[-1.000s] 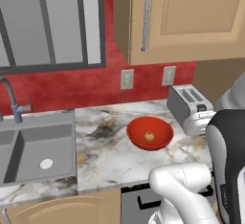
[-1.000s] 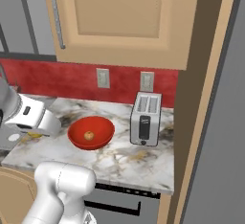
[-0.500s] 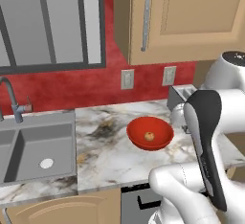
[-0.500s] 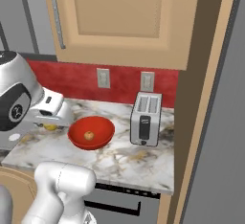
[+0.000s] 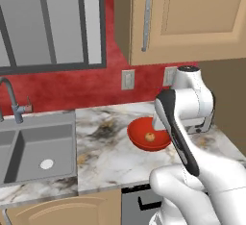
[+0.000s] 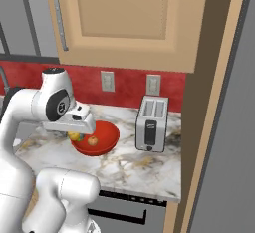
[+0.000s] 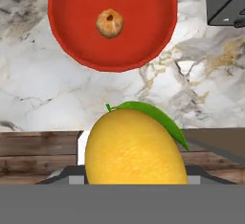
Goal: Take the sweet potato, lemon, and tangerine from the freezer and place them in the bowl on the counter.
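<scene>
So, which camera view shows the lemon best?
The hand view: the lemon is large and close, held in the claw. The right base view shows a small yellow bit under the hand, over the bowl. The left base view cannot settle it.

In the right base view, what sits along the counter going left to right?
Lemon held in the hand → sweet potato lying in the red bowl → toaster.

Arm (image 5: 192, 171): glossy white rounded shells, smooth and unmarked. A long dark grey band runs along the forearm link, at 3 o'clock of the left base view. Wrist housing (image 6: 60, 102) is white with a round dark grey joint cap ringed in white, at 9 o'clock of the right base view. No cables or screws discernible.
</scene>
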